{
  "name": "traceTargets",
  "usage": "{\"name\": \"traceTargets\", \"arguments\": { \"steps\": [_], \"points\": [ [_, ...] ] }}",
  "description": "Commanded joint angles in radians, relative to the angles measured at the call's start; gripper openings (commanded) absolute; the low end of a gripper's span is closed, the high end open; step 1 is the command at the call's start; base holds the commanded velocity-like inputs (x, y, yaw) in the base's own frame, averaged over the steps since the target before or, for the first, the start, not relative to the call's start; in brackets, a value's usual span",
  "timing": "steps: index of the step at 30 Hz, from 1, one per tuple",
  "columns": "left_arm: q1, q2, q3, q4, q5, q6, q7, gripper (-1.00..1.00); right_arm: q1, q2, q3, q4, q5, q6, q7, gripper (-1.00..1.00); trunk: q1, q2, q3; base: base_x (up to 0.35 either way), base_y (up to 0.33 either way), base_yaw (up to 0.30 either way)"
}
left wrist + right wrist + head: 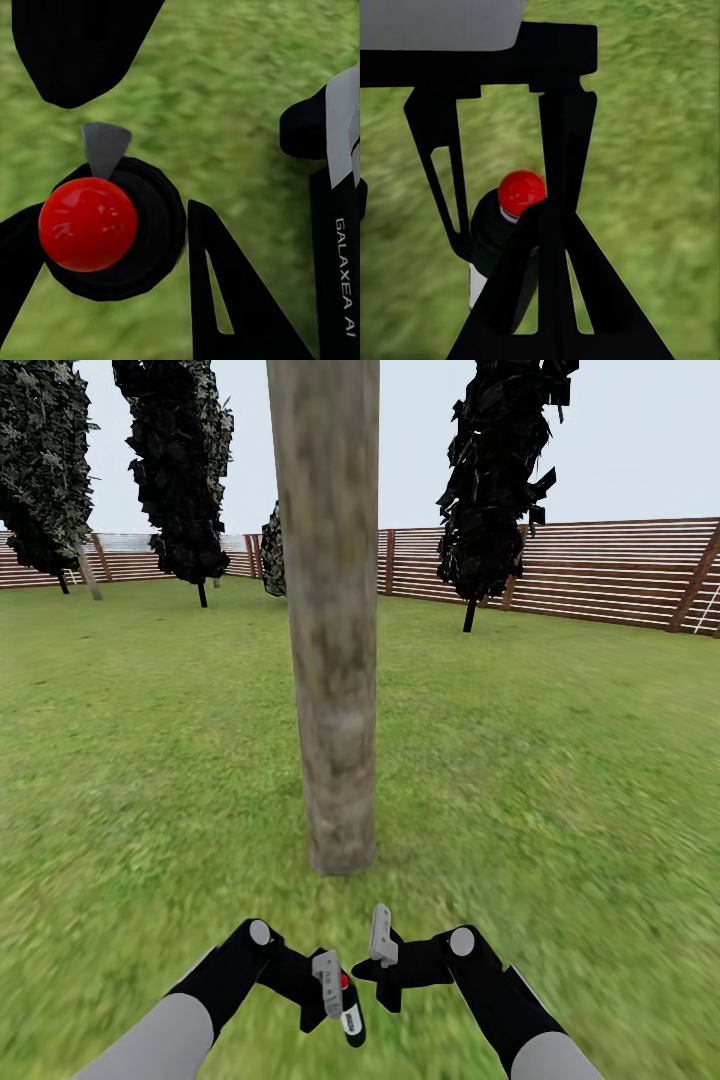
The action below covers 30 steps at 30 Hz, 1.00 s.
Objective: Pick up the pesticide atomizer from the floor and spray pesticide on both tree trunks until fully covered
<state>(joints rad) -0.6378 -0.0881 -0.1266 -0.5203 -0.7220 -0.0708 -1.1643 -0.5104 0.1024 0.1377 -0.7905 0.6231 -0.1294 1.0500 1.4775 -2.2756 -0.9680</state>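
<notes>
Head view: left gripper [335, 990] clamps the black, red-capped atomizer [349, 1010] near the tree trunk [335, 660], likely within spraying range. Right gripper [385, 950] hovers beside it; its closure is unclear.

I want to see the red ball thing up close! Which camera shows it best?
The left wrist view: the atomizer's red top is big and unblocked there. The right wrist view shows it smaller, partly behind a finger. The head view shows just a red speck at the left gripper.

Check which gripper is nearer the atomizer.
Left. The left gripper is shut on the atomizer; the right gripper sits just beside it, apart.
</notes>
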Motion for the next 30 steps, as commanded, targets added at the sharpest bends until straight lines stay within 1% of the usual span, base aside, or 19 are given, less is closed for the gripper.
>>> {"name": "traceTargets", "arguments": {
  "steps": [1, 20, 30],
  "points": [
    [0.000, 0.000, 0.001, -0.001, -0.007, -0.007, -0.002, -1.00, 0.000, 0.000, -0.001, -0.001, 0.010, -0.010, 0.001, -1.00, 0.000, 0.000, -0.001, 0.000, 0.000, 0.000],
    [0.000, -0.008, 0.001, -0.002, -0.004, -0.008, -0.002, -1.00, 0.000, 0.000, -0.001, -0.001, 0.010, -0.010, 0.001, -1.00, 0.000, 0.000, -0.001, 0.000, 0.000, 0.000],
    [0.000, -0.009, 0.001, -0.001, -0.004, -0.024, -0.002, -1.00, 0.000, 0.001, -0.001, -0.001, 0.010, -0.010, 0.001, -1.00, 0.000, 0.000, -0.001, 0.000, 0.000, 0.000]
  ]
}}
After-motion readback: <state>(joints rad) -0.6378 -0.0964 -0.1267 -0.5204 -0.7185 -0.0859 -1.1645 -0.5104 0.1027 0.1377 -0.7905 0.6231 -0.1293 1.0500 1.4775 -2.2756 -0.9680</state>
